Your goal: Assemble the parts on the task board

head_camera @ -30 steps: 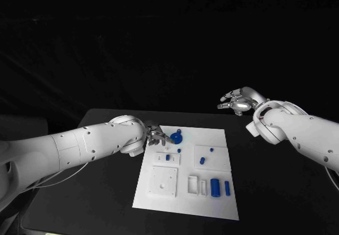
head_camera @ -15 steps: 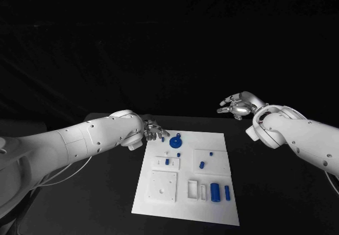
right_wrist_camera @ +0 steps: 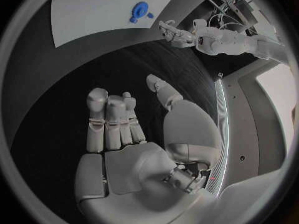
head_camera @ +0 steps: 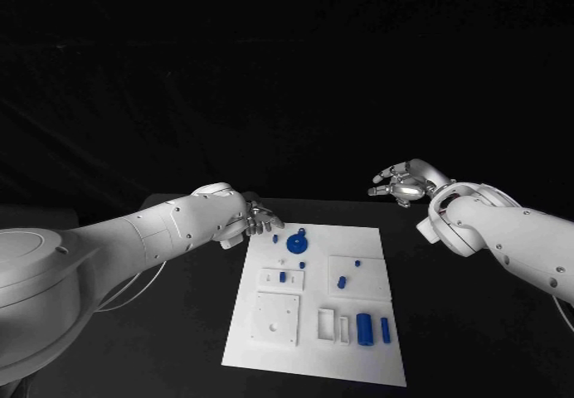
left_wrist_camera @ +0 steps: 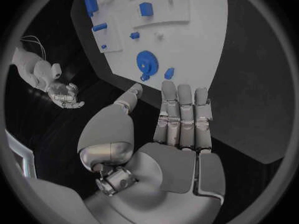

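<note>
1. The white rectangular task board lies flat in the middle of the black tabletop, its long side running from near to far.
2. The left hand is down at the board's far left corner. Its fingers lie straight and close side by side, the thumb apart from them, and they hold nothing.
3. The right hand hangs off the board, above the far right of the tabletop. Its fingers are loosely curved with the thumb set apart, and nothing is in them.
4. A round blue disc part with a small tab lies at the far end of the board, just right of the left hand. A small blue piece lies beside it on the left.
5. A small blue block sits in the raised white panel at mid left, with a tiny blue peg near its far right corner.
6. An oblong blue part lies on the right white panel, with a tiny blue peg farther along.
7. Near the board's near right, a thick blue cylinder lies beside a thinner blue bar, next to a white slotted holder.
8. A white square plate sits at near left.
</note>
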Controlling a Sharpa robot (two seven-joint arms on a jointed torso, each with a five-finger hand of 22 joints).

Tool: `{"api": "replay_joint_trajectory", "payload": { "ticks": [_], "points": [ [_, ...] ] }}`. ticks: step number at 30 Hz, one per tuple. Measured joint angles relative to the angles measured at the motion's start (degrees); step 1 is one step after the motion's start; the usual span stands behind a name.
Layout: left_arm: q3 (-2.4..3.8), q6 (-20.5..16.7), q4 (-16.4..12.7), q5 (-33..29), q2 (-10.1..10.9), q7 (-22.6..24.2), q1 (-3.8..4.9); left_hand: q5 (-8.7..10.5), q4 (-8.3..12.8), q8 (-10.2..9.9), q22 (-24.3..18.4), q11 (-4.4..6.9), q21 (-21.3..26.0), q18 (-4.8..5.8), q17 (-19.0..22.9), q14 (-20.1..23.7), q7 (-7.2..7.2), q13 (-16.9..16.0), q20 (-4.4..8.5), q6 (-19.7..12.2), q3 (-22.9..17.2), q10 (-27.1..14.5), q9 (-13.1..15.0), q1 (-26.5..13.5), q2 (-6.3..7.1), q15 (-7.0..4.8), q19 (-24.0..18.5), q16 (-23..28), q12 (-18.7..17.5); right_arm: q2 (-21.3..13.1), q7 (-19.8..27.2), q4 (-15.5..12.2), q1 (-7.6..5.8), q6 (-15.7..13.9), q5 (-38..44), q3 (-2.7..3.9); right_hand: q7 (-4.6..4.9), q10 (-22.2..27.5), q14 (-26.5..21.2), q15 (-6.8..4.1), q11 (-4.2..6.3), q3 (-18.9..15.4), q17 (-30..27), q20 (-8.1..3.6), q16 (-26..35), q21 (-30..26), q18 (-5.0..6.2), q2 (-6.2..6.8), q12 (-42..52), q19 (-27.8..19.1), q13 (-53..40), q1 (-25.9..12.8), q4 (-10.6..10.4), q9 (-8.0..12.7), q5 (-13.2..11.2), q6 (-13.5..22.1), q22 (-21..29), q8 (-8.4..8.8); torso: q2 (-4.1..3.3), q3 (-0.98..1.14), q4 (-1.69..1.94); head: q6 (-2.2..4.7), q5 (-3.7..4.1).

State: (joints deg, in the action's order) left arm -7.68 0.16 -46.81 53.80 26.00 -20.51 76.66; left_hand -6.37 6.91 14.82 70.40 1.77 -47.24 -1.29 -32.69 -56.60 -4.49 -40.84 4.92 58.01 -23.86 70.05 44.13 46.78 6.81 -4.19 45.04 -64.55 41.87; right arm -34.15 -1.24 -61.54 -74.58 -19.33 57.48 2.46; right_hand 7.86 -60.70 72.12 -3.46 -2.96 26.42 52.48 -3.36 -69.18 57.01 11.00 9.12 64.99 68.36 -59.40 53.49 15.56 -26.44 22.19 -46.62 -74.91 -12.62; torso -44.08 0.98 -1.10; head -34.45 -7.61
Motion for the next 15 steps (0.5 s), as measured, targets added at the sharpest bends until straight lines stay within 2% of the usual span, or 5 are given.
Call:
{"api": "replay_joint_trajectory", "payload": {
  "ticks": [8, 15],
  "points": [
    [-0.05, 0.99, 4.32, 0.07, -2.01, 0.7, -1.42, 0.0, 0.24, -0.88, 0.05, -0.66, 0.54, 0.0, 0.15, 0.83, -0.68, 0.05, 0.01, -1.75, 0.23, -0.66, -0.69, 0.31, -0.3, 0.83, -0.82, 0.61, -0.87, -0.27, 0.01, -0.67, 0.0, -0.01, -0.02, 0.0, 0.05, 0.0, 0.0, 0.0, 0.0, 0.0, 0.0, 0.02, 0.0, 0.0, 0.0, 0.0, 0.0, -0.02, 0.0, 0.0, 0.0, 0.0, 0.0, 0.06, 0.0, 0.0, -0.47, 0.1, -0.57, 0.43, -0.25],
    [-0.05, 1.06, 5.97, 0.32, -2.41, 1.26, -1.68, 0.0, 0.39, -0.89, 0.08, -0.86, 0.78, 0.0, 0.15, 0.82, -0.89, 0.05, 0.01, -1.97, 0.39, -0.86, -0.81, 0.1, -0.51, 0.82, -0.82, 0.61, -1.09, -0.47, 0.0, -0.81, 0.0, -0.01, -0.03, 0.0, 0.07, 0.0, 0.0, 0.0, 0.0, 0.0, 0.05, 0.1, 0.0, 0.0, 0.0, 0.0, 0.23, -0.1, 0.05, 0.0, 0.0, 0.05, 0.0, 0.09, 0.0, 0.0, -0.91, 0.18, -0.92, 0.68, -0.3]
  ]
}}
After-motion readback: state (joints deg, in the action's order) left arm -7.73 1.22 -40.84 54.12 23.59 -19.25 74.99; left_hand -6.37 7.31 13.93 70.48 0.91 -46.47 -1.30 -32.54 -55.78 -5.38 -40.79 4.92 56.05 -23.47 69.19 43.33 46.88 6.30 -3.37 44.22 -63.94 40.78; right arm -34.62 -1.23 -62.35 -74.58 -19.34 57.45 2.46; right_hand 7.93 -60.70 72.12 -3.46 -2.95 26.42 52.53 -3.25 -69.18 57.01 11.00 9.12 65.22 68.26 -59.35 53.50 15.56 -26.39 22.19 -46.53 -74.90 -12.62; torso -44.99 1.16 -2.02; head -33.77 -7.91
